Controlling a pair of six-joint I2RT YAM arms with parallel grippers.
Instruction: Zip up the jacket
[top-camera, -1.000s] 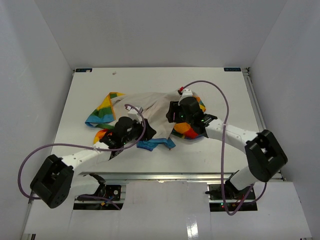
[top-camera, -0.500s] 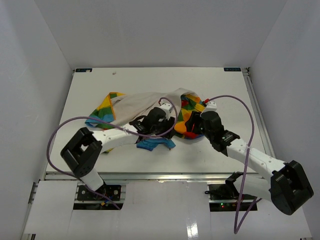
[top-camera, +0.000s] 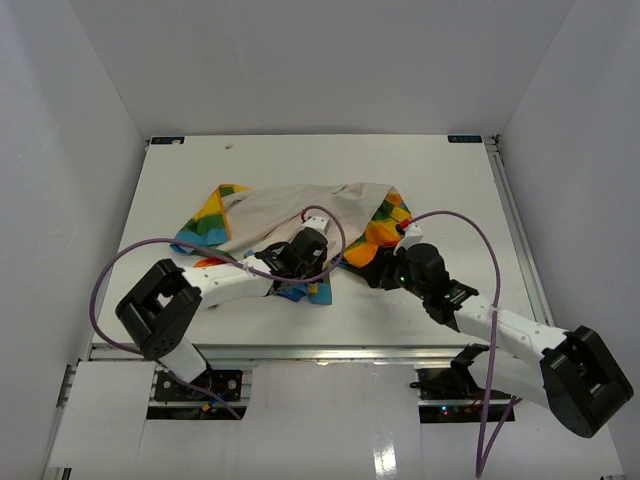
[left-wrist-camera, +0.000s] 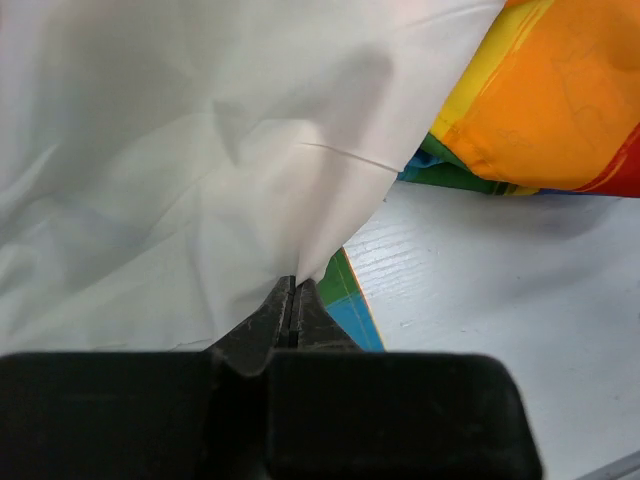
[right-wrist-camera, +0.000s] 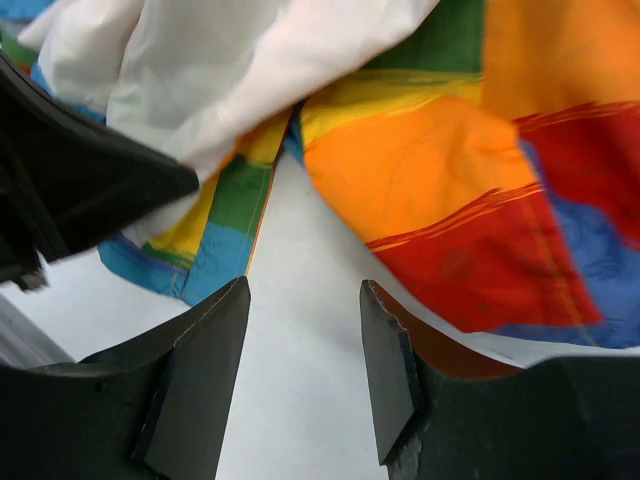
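1. Fingers (left-wrist-camera: 275, 312) of the left gripper (left-wrist-camera: 292, 283) are pressed together, pinching a peak of cream lining (left-wrist-camera: 200, 150) at the near edge of the jacket (top-camera: 290, 205).
2. Fingers of the right gripper (right-wrist-camera: 303, 300) stand spread with nothing between them, over bare table (right-wrist-camera: 300, 400), with a blue-and-green hem (right-wrist-camera: 200, 265) to the left and an orange-and-red panel (right-wrist-camera: 450, 200) to the right.
3. The jacket lies crumpled mid-table, lining upward, with rainbow blocks showing at its left and right ends.
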